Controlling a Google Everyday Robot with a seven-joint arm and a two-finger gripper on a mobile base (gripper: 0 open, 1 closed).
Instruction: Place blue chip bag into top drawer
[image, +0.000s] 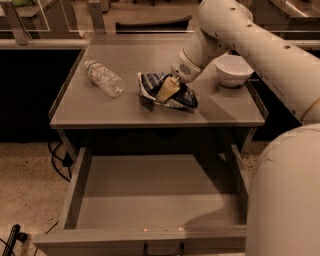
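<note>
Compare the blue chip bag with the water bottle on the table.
The blue chip bag is dark, crumpled foil; the water bottle is clear, smooth plastic. The bag lies mid-table with the gripper on it; the bottle lies alone toward the left. Both lie on the tabletop, outside the open top drawer.

The crumpled dark-blue foil chip bag (184, 99) lies on the grey table (125, 107), with the pincer (167, 90) down on it. Below, the wide shallow grey metal top drawer (150, 195) stands pulled open.
</note>
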